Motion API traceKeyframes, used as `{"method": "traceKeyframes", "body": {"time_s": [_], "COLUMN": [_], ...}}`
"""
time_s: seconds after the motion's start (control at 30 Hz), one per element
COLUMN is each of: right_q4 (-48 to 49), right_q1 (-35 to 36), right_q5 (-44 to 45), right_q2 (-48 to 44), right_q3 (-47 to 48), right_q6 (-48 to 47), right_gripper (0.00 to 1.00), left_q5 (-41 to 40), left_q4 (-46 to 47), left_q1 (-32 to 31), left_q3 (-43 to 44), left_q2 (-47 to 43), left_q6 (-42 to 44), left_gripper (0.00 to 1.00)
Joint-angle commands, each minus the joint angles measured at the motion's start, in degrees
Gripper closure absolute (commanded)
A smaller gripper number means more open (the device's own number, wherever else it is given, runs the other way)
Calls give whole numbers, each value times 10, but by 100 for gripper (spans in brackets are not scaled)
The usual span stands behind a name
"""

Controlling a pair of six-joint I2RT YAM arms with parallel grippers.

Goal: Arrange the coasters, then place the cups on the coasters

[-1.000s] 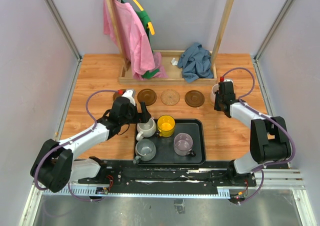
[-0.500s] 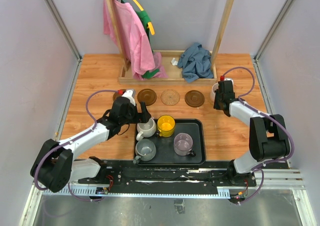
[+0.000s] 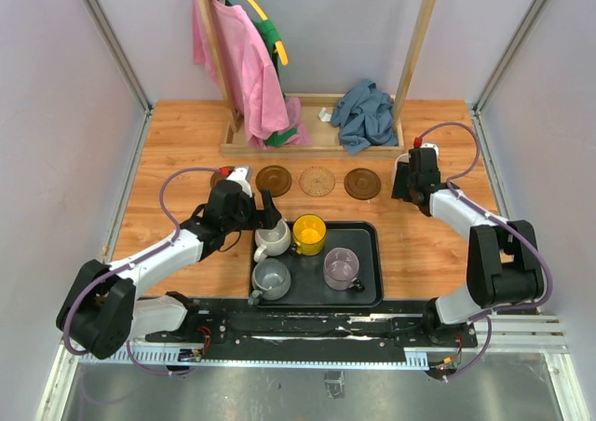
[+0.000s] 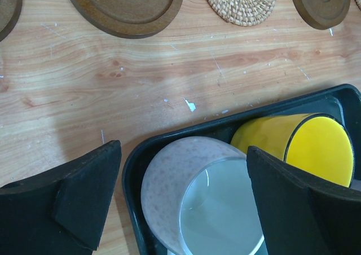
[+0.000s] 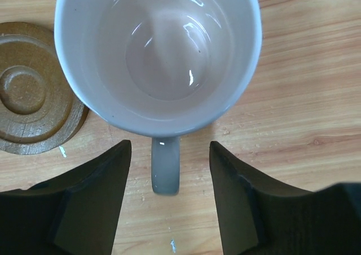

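Currently reaches with the left arm from the bottom-left corner of the overhead frame, elbow low, forearm slanting up and right toward the centre. Holds the left gripper (image 4: 183, 165) spread wide above the upper-left corner of the black tray (image 3: 368, 291), with one finger (image 4: 84, 198) at the lower left of the wrist view and the other at the lower right. Straddles the off-white mug (image 4: 197, 210) with nothing clamped. Shows the yellow mug (image 4: 307, 148) just to its right, and the grey mug (image 3: 270, 278) and lilac mug (image 3: 341, 267) lower in the same tray.

Folds the right arm up from the bottom-right base, elbow out toward the right edge, forearm running up and left to centre right. Keeps the right gripper (image 5: 167, 150) parted, a finger on each side of the handle of the pale pink mug (image 5: 158, 52), with a visible gap on both sides. Sets that mug upright on the wooden table (image 3: 419, 244), just right of the right-hand dark coaster (image 5: 31, 91); cannot tell whether a coaster lies beneath it.

Lines up, left of that, the woven coaster (image 3: 318, 181), the second dark coaster (image 3: 274, 180) and the leftmost coaster (image 3: 222, 176), half hidden by the left wrist.
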Motion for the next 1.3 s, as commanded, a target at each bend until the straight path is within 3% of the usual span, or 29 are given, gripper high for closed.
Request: {"method": "traceKeyframes", "body": {"time_s": [0.0,0.23,0.43,0.63,0.73,1.03,1.27], "right_q4": [-21,-59,-135,-222,-265,-364,-365], "right_q1": [-20,-19,-3,40,97,339,429], "right_q5": [16,13,-4,-109,-137,-89,-103], "right_q2": [-34,-101,-226,-359,-390,-378,-372], "right_q3": [-12,-24,-32,-36,-41,-51,-71], "right_q6": [9,12,17,11,10,52,61], "right_gripper": [40,34,17,10,11,13,14], "left_q5": [-8,-6,-6,-4,2,14,9], "left_q4": [3,4,6,12,13,6,-2], "left_q1": [-5,-5,-5,-5,-5,-5,-5], "left_q3": [9,7,6,8,13,21,14], "left_q2": [-11,-16,-20,-24,-17,-10,-24], "left_q6": [5,4,4,5,8,10,8], "left_gripper": [4,3,3,3,4,3,3]}}
